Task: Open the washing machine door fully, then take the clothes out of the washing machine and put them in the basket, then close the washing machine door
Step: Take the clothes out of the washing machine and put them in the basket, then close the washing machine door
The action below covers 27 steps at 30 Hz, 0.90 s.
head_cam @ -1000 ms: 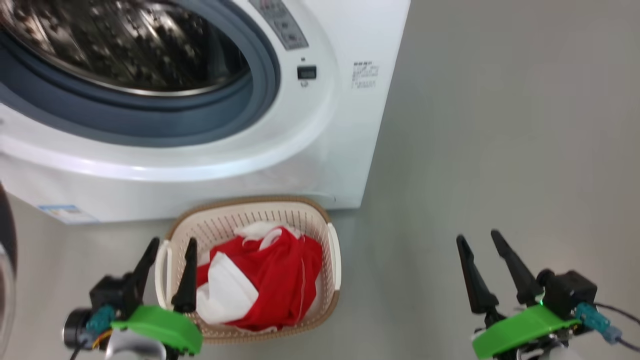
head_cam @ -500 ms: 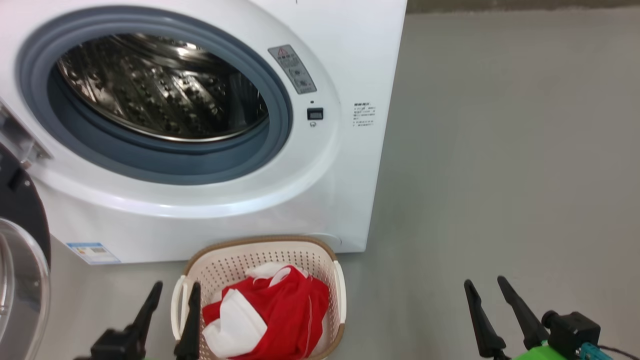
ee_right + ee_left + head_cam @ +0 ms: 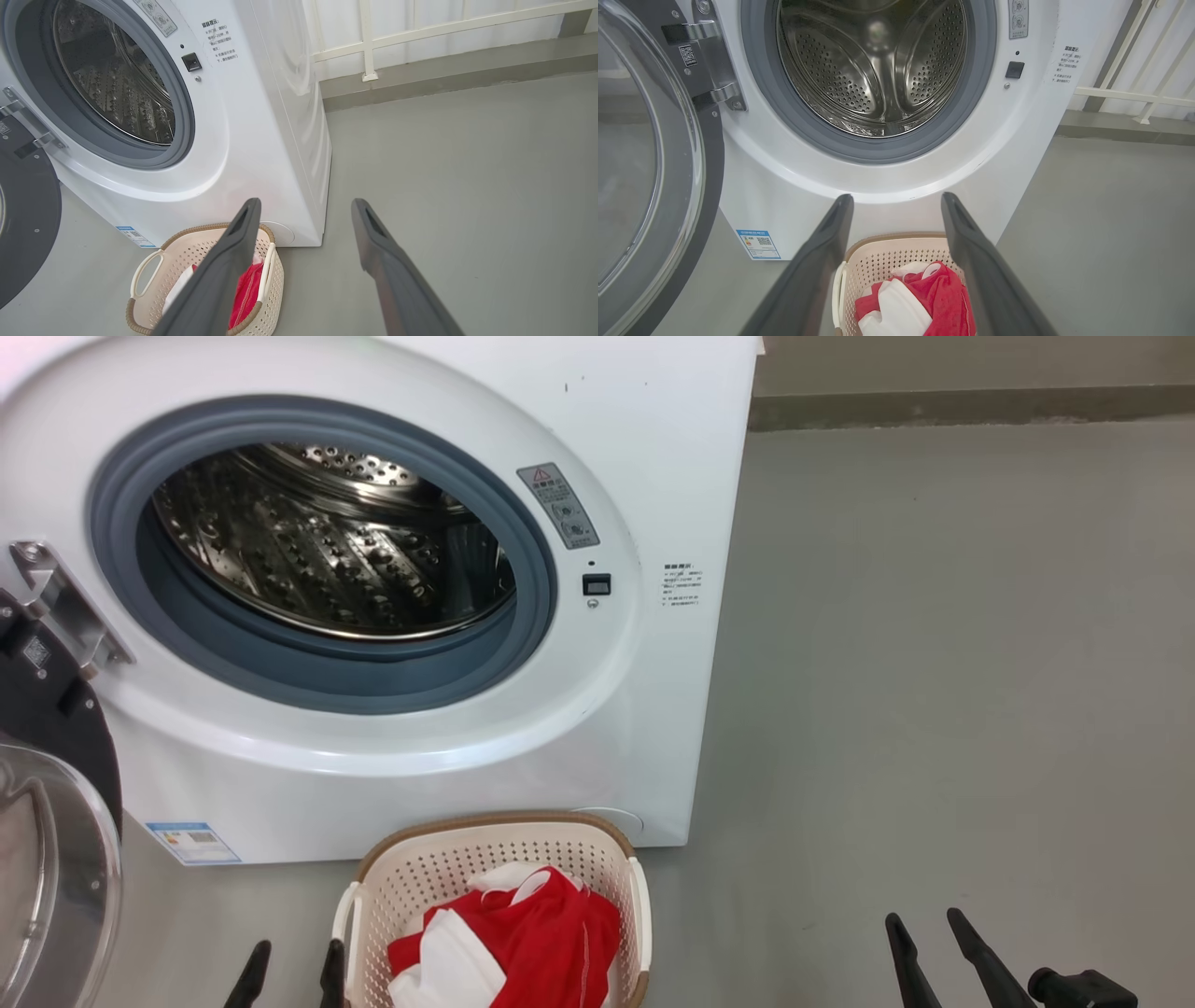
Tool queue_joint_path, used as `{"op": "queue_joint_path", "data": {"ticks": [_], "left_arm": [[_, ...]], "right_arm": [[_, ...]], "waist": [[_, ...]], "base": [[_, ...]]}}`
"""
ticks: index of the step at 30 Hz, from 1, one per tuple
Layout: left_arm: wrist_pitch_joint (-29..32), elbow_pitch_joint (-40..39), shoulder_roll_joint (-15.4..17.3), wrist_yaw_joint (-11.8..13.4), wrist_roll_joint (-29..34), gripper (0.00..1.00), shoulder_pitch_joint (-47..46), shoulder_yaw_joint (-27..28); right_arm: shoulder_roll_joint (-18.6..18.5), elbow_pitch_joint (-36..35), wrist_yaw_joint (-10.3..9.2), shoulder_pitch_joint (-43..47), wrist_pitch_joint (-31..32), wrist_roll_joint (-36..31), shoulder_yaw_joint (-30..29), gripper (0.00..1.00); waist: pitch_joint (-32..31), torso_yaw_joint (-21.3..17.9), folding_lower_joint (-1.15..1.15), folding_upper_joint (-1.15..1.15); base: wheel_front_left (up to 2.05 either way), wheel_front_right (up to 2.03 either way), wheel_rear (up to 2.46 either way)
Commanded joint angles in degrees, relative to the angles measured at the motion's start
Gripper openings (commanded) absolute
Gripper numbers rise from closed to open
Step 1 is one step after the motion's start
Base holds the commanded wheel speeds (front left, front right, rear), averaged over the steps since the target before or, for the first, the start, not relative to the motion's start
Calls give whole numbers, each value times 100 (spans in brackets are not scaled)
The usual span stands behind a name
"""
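Note:
The white washing machine [image 3: 392, 775] stands with its steel drum [image 3: 327, 551] bare of fabric. Its door [image 3: 47, 821] hangs swung open at the far left, also seen as door [image 3: 649, 154] and door [image 3: 23, 224]. The clothes [image 3: 523, 947], red with white panels, lie in the cream basket [image 3: 485, 854] on the floor before the machine; clothes [image 3: 920, 303] and basket [image 3: 154, 275] show too. My left gripper [image 3: 291, 957] is open beside the basket's left handle. Well to the right over the floor, my right gripper [image 3: 924, 929] is open. Nothing is between either pair of fingers.
Grey floor [image 3: 934, 691] stretches to the right of the machine. A white railing [image 3: 420, 37] and a low kerb [image 3: 971, 406] run along the back. A blue label [image 3: 191, 842] sits low on the machine's front.
The head camera has tilted up, so the machine, basket and grippers all sit lower in the picture and more of the drum and door shows. Both grippers stay open.

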Motion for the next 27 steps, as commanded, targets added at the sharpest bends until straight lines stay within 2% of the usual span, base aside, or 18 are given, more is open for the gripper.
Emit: {"op": "queue_joint_path", "data": {"ticks": [1, 27], "left_arm": [[-29, -225, 25, -31, 43, 100, 9, 225], [-29, -457, 11, -31, 56, 100, 134, 308]], "right_arm": [[-121, -144, 37, -38, -37, 43, 97, 100], [-95, -178, 37, 30, -37, 27, 64, 100]], "waist": [[-36, -4, 0, 0], [-25, -20, 0, 0]], "base": [[0, 0, 0], [0, 0, 0]]}}
